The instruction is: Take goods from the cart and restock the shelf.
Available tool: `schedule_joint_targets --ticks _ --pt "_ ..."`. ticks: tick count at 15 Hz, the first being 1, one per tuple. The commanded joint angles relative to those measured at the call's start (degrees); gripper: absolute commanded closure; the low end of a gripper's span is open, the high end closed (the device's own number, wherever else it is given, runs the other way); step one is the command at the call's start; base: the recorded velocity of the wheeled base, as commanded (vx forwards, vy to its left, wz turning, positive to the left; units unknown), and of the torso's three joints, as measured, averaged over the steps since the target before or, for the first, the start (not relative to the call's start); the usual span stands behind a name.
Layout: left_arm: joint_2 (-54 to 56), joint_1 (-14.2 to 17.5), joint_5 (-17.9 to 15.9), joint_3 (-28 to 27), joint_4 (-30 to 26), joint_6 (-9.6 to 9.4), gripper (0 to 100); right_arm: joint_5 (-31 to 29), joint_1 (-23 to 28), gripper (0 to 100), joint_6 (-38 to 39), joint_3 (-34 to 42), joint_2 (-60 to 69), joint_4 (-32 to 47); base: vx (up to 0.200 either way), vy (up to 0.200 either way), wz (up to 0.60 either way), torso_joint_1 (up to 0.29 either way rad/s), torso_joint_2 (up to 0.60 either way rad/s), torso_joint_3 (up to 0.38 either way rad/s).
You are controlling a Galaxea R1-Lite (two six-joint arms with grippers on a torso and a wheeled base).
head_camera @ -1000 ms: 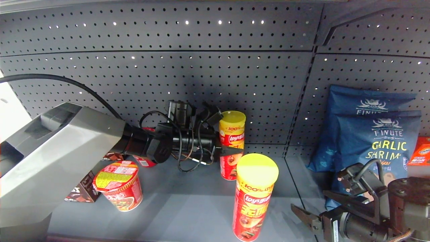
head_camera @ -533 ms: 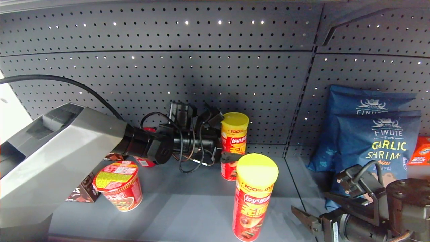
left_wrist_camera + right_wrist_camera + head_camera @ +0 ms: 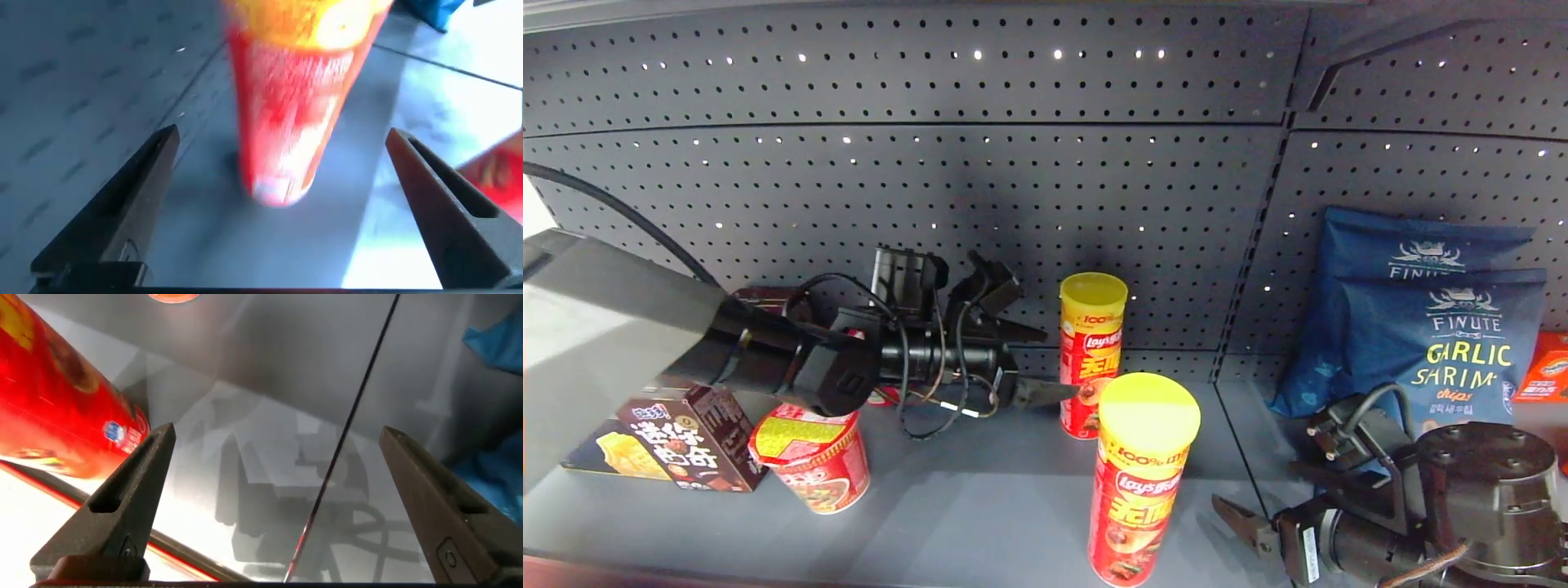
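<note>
Nearest, low on the right, the right gripper (image 3: 1256, 487) hangs over the front edge of the shelf (image 3: 980, 514) with its jaws spread wide and nothing between them. It has barely stirred over the last second. Just beside it stands the front crisp can (image 3: 1143, 482), upright with its yellow lid on, and off to the left sit a cup of noodles (image 3: 809, 461) and a dark snack box (image 3: 678, 441) that the left arm no longer hides.

The real change is further in. A second ago the left gripper (image 3: 1054, 363) was clamped round the rear crisp can (image 3: 1092, 359). Half a second ago its jaws let go, and now it has drawn back to the left, jaws parted and empty, the lower finger's tip right at the can's side — I can't tell whether it touches. The can stands upright where it was let go, on the shelf close against the pegboard back (image 3: 1013, 163), behind the front can and apart from it.

So that item looks placed — one more can stocked, by my reckoning. The arm looks free to leave the shelf, and I'd guess the next move is a trip to the cart. Far right, the blue crisp bags (image 3: 1445, 343) lean against the back panel.
</note>
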State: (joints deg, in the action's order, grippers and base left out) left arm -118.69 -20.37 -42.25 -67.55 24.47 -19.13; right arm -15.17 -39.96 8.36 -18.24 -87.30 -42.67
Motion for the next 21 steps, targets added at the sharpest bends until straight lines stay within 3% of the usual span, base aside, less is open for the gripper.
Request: schedule_joint_targets --ticks 1,4,8,13,21 --pt "7.2 1.9 0.9 4.7 0.0 -0.38 0 0.0 -0.1 0 -0.2 -0.2 -2.4 0.0 0.0 0.0 0.0 0.0 0.0 0.0" --pt "13.9 4.3 2.4 9.5 0.0 -0.47 0 0.1 -1.1 0 -0.3 -0.5 -5.3 0.0 0.0 0.0 0.0 0.0 0.0 0.0" --pt "22.6 5.3 9.5 13.9 -0.4 -0.47 0 -0.1 -4.1 0 -0.3 -5.2 -9.4 0.0 0.0 0.0 0.0 0.0 0.0 0.0" --pt "27.5 6.4 11.1 17.8 -0.1 -0.56 0 -0.3 -5.6 0 -0.3 -7.3 -11.6 0.0 0.0 0.0 0.0 0.0 0.0 0.0" --pt "27.7 7.0 11.1 18.0 0.0 -0.56 0 -0.3 -6.5 0 -0.3 -8.3 -13.1 -0.5 0.0 0.0 0.0 0.0 0.0 0.0"
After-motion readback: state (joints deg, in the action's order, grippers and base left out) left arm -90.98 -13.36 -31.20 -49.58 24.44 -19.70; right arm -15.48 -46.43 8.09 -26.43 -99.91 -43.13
